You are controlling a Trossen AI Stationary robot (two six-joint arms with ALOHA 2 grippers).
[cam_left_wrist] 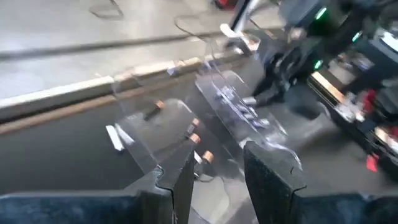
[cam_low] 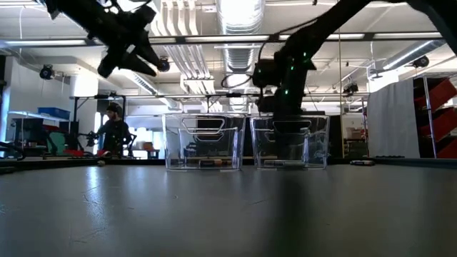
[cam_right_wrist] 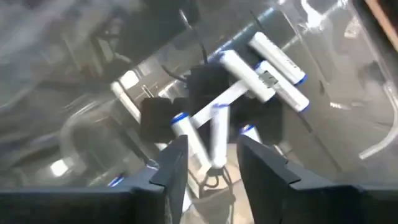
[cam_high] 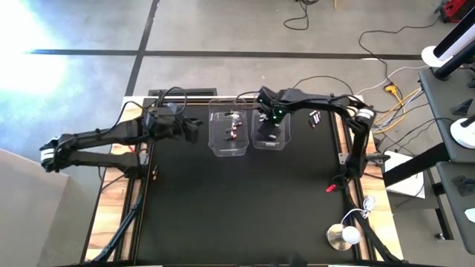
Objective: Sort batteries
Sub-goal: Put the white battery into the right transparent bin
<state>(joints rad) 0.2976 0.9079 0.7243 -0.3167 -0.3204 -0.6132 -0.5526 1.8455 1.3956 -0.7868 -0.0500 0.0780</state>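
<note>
Two clear plastic bins stand side by side at the table's far middle. The left bin holds a few dark batteries with copper ends. The right bin holds several white batteries with blue ends. My right gripper is open and reaches down into the right bin from above, its fingers standing just over the white pile. My left gripper is open and empty. It hovers above the table just left of the left bin.
A few batteries lie on the mat right of the bins, and a battery shows there in the low view. A red item and a white round object sit at the table's right edge. A person stands far behind.
</note>
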